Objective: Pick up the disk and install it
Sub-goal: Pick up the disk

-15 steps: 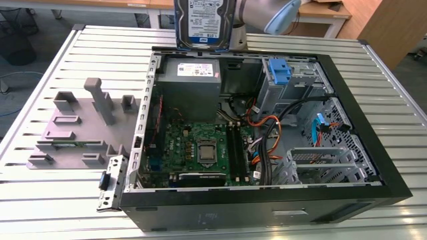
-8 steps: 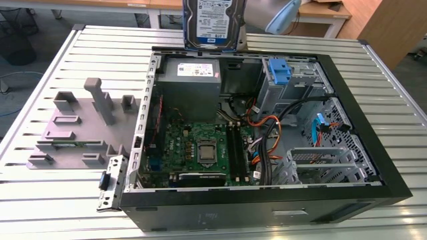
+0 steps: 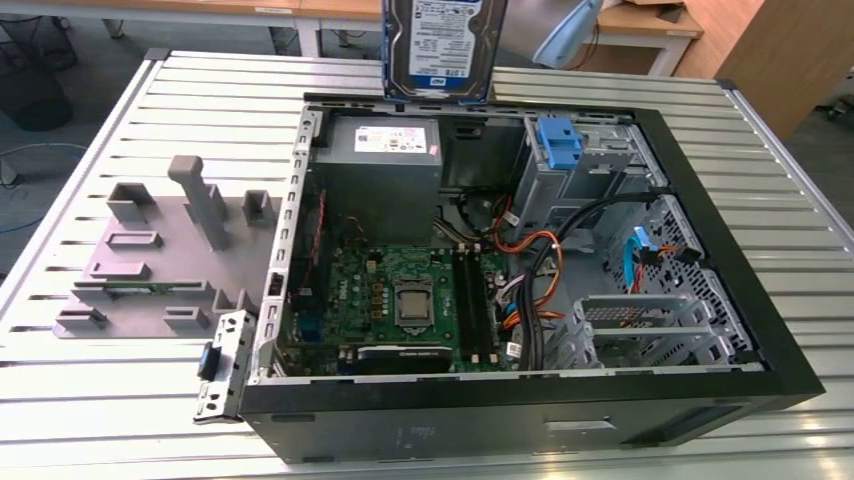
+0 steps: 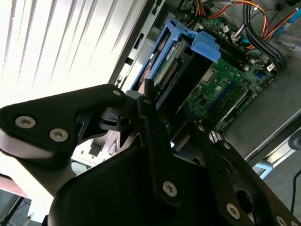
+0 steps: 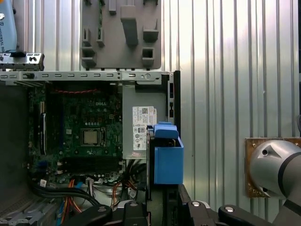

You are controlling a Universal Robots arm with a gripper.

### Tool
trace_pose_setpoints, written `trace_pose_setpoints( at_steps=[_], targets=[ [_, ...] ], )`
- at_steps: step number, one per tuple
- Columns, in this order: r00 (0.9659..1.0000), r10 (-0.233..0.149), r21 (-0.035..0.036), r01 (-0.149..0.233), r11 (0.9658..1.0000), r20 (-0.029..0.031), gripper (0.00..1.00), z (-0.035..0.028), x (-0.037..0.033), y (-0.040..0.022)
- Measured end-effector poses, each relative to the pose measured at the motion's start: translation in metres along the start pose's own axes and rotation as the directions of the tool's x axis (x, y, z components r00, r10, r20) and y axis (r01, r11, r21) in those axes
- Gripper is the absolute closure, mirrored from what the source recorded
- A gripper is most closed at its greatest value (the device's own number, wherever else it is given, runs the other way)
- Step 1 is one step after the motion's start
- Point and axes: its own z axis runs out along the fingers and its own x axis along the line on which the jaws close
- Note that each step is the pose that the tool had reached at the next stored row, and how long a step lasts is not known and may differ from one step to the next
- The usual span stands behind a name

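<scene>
The claw holds the disk over the open case.

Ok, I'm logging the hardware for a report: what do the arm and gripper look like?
The gripper is matte black, built of flat linkage bars pinned with round silver bolts. In the first wrist view the arm has a rounded silver-grey joint housing.

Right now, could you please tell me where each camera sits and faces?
Exterior view: off the arm, looking down into the open computer case; the disk hangs at the frame's top.
First wrist view: on the wrist, facing straight down on the case; the gripper and a silver arm joint show.
Second wrist view: on the wrist, looking obliquely along the gripper at the disk.
Shared: all three see the disk and motherboard.
</scene>
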Motion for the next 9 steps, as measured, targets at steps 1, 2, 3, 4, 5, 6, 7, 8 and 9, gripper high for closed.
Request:
trace_pose_setpoints(
  at_steps=[1, 2, 3, 4, 5, 6, 7, 8, 9],
  targets=[
    [1.0, 0.0, 0.0, 0.0, 1.0, 0.0001, 0.65, 0.0, 0.0, -0.0013],
    [1.0, 0.0, 0.0001, 0.0, 1.0, 0.0001, 0.65, 0.0, -0.0001, -0.0027],
    [1.0, 0.0, 0.0001, 0.0, 1.0, 0.0001, 0.65, 0.0, -0.0001, -0.0043],
    [1.0, 0.0, 0.0001, 0.0, 1.0, 0.0001, 0.65, 0.0, -0.0001, -0.0061],
    [1.0, 0.0, 0.0001, 0.0, 1.0, 0.0001, 0.65, 0.0, -0.0002, -0.008],
    [1.0, 0.0, 0.0001, 0.0, 1.0, 0.0001, 0.65, 0.0, -0.0002, -0.01],
    [1.0, 0.0, 0.0001, 0.0, 1.0, 0.0001, 0.65, -0.0001, -0.0003, -0.0121],
    [1.0, 0.0, 0.0, 0.0, 1.0, 0.0001, 0.65, -0.0001, -0.0003, -0.014],
    [1.0, 0.0, 0.0001, 0.0, 1.0, 0.0001, 0.65, -0.0001, -0.0004, -0.0159]
  ],
)
